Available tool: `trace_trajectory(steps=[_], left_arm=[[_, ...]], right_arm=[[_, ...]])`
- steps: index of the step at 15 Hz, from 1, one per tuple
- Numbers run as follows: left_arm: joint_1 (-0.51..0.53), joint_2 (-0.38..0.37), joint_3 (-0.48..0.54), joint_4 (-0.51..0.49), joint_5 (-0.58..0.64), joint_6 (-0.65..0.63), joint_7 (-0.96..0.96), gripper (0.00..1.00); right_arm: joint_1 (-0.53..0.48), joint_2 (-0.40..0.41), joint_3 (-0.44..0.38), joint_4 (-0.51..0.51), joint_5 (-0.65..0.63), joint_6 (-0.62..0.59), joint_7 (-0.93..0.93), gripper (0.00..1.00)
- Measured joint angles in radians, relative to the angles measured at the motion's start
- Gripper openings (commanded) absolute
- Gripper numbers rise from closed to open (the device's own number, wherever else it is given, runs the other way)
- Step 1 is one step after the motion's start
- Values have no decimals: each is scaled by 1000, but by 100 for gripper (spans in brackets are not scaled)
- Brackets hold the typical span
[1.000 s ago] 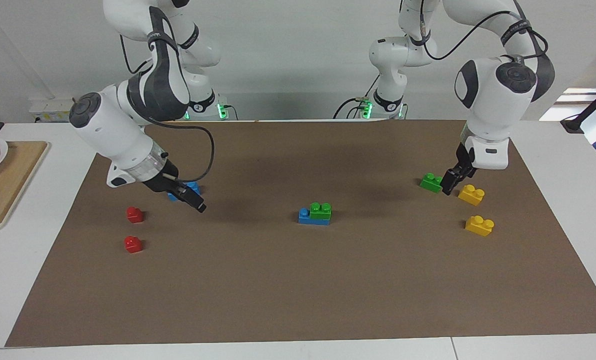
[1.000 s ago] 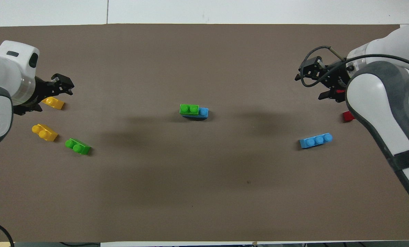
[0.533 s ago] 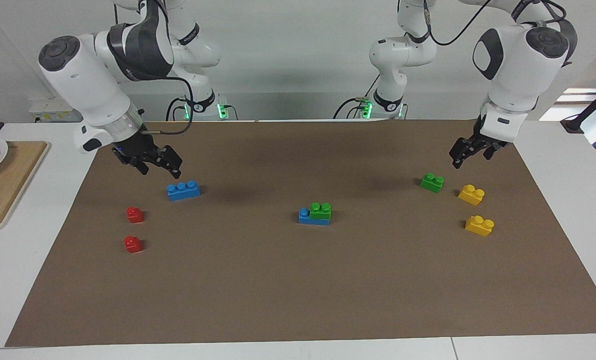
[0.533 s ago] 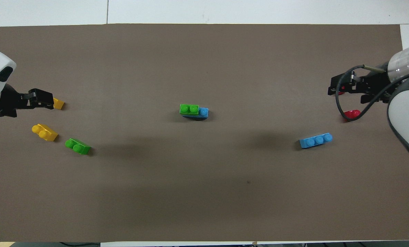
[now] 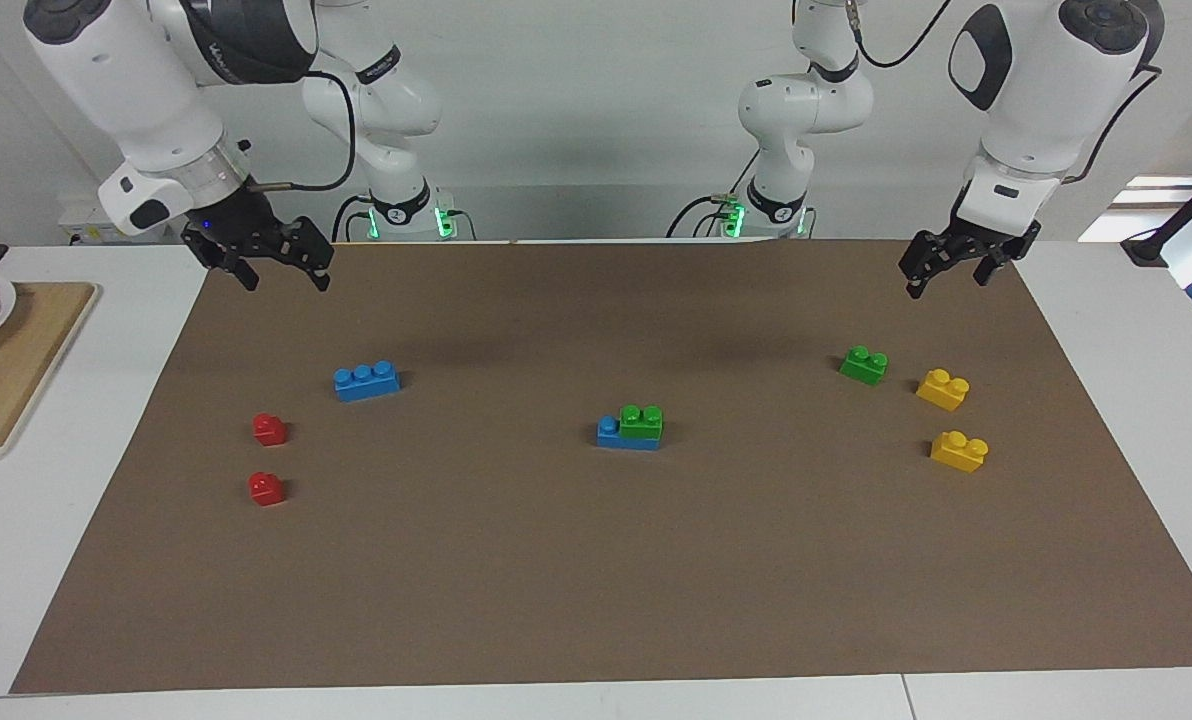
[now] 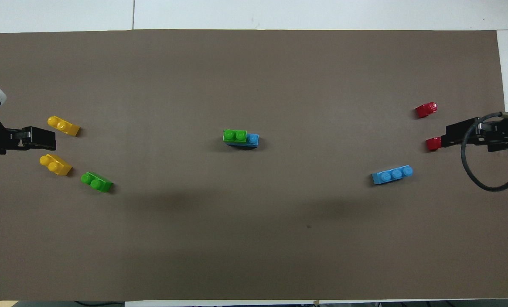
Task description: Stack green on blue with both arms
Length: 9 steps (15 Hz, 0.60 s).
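My right pincer (image 5: 274, 268) hangs released, empty, over the brown mat's (image 5: 596, 580) edge at my right arm's end of the tabletop (image 5: 1136, 330). Below it: two red bricks (image 5: 269, 429), then a loose blue brick (image 5: 367, 381) nearer my bases. Mid-mat, a green brick (image 5: 641, 421) sits stacked on a second blue brick (image 5: 611, 434), one blue stud exposed. At my left arm's end, a loose green brick (image 5: 863, 365) lies beside two yellow bricks (image 5: 943, 389). My left pincer (image 5: 946, 270) hangs over the mat there, fingers spread, empty.
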Motion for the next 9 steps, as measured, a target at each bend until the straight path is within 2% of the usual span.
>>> trace_trajectory(steps=[9], left_arm=[[1,3,18,54,-101,-58,13,100]], right_arm=[[1,3,-2,2,-2,1,0,100]])
